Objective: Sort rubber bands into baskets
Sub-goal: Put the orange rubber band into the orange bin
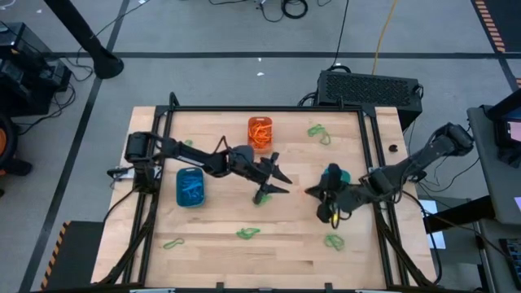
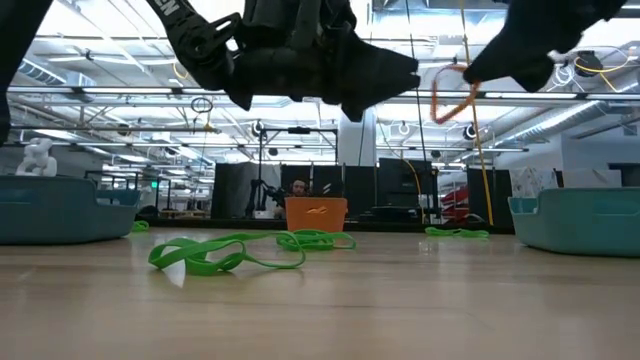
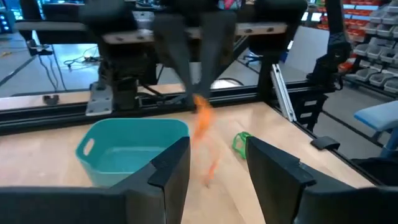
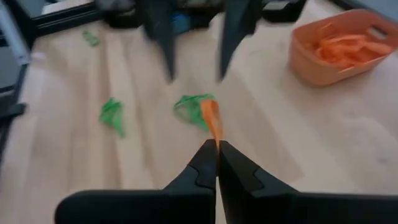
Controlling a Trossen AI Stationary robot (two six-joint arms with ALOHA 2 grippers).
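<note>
My right gripper [image 4: 217, 155] is shut on an orange rubber band [image 4: 211, 120] above the middle of the table, just left of the teal basket [image 1: 334, 174]. My left gripper [image 1: 278, 174] is open and empty, facing it from the left; its fingers [image 3: 168, 168] stand apart in the left wrist view. The orange basket [image 1: 260, 133] holds several orange bands at the far middle. The blue basket [image 1: 190, 186] holds blue bands at the left. A green band [image 1: 262, 198] lies on the table below my left gripper. My right gripper pinches one end of the orange band [image 4: 215, 138] between its two fingertips. The fingers come from the table's right, slanting down. The band sticks out beyond the tips toward my left gripper, lifted clear of the table [image 2: 450, 95].
Green bands lie loose on the table at the far right [image 1: 318, 132], near middle [image 1: 248, 233], near left [image 1: 172, 242] and near right [image 1: 334, 240]. A black frame [image 1: 370, 146] borders the table. Bare wood lies along the near edge between the bands.
</note>
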